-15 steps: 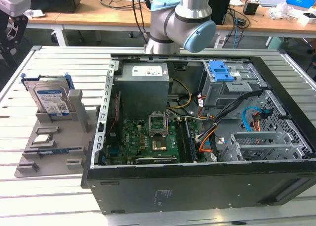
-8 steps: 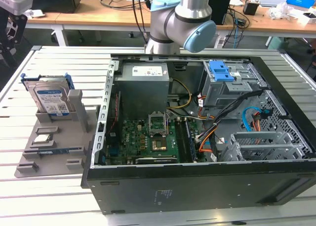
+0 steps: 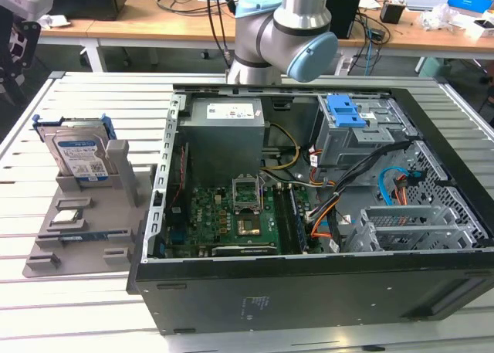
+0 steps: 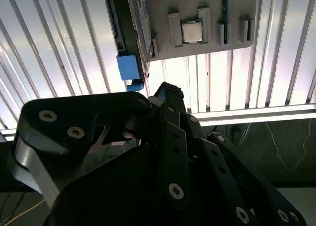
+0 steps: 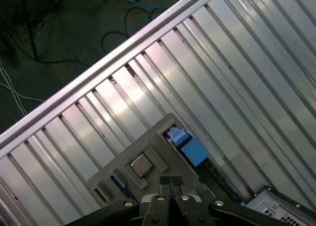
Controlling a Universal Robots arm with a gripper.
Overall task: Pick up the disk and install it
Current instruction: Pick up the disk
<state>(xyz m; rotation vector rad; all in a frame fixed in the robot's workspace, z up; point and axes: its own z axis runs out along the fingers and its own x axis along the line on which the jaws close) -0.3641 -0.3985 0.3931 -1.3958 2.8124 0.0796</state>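
Standing upright in the grey fixture at the exterior view's left, the disk sits untouched, a CPU chip near it. Rightward lies the open computer case. In the first wrist view the gripper hangs above the fixture, fingertips together, empty.

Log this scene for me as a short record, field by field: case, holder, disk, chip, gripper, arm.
case: open, lying on the table
holder: grey, on the table, at the exterior view's left of the case
disk: on edge in the holder, not yet picked up
chip: flat in the holder
gripper: shut, empty, above the holder
arm: beyond the case in the exterior view
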